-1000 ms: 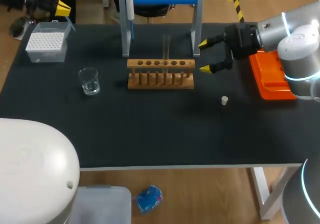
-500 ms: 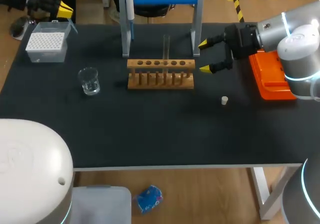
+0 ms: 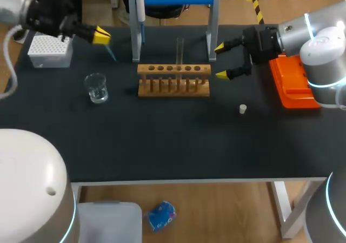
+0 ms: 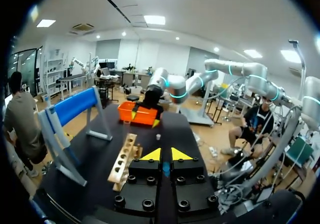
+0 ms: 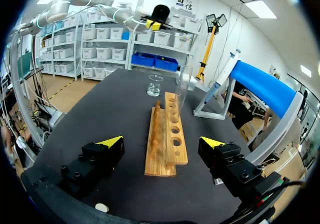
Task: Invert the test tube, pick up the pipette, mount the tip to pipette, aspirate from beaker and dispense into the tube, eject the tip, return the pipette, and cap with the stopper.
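Count: 1 test tube (image 3: 179, 49), 1 wooden rack (image 3: 173, 83), 1 beaker (image 3: 96, 88), 1 stopper (image 3: 243, 109), 1 tip box (image 3: 50, 50) | right gripper (image 3: 220, 61): spread wide, empty, just off rack end; tube upright in rack, ahead, touching neither finger | left gripper (image 3: 101, 36): clamped on slim blue tool (image 4: 165, 168), raised near tip box.

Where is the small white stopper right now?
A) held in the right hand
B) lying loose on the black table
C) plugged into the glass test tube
B: the small white stopper lies on the black table, apart from the wooden rack, and the open right hand holds nothing.
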Robot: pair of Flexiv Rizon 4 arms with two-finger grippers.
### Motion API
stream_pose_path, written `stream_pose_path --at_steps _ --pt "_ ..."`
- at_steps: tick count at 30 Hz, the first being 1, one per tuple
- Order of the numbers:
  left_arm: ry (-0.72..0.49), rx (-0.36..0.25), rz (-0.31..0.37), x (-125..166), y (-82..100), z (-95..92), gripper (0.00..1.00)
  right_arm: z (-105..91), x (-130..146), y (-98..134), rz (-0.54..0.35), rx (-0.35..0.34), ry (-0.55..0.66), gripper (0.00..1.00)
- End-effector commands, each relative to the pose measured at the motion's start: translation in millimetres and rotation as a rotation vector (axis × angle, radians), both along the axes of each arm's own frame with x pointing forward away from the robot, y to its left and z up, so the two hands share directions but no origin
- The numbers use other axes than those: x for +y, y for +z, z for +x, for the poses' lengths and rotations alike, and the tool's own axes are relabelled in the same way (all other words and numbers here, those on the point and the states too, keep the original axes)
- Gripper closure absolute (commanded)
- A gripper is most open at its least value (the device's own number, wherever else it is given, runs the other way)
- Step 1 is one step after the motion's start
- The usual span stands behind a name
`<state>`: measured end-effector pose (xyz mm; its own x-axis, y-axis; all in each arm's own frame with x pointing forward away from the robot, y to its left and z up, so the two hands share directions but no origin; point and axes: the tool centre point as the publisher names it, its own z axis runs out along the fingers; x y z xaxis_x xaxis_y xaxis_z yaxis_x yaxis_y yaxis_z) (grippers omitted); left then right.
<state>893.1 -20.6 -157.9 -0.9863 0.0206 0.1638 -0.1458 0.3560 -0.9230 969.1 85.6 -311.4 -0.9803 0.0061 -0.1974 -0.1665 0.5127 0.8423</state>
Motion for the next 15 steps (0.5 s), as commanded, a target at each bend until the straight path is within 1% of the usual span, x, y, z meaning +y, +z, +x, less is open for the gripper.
stream_pose_path --at_steps 1,6,7,8,15 --pt "0.007 -0.003 0.002 -32.9 -11.3 -18.8 1.00 -0.4 -0.5 0.0 -0.001 0.000 0.000 0.00" --pt "-0.022 0.020 0.020 -56.2 -20.8 -32.6 1.00 -0.4 -0.5 0.0 -0.001 0.000 0.000 0.00" --pt "-0.027 0.026 0.036 -58.8 -22.0 -33.9 1.00 -0.4 -0.5 0.0 -0.001 0.000 0.000 0.00" --pt "-0.030 0.030 0.052 -60.6 -23.1 -34.6 1.00 -0.4 -0.5 0.0 -0.001 0.000 0.000 0.00" --pt "-0.030 0.030 0.052 -60.6 -23.1 -34.6 1.00 -0.4 -0.5 0.0 -0.001 0.000 0.000 0.00"
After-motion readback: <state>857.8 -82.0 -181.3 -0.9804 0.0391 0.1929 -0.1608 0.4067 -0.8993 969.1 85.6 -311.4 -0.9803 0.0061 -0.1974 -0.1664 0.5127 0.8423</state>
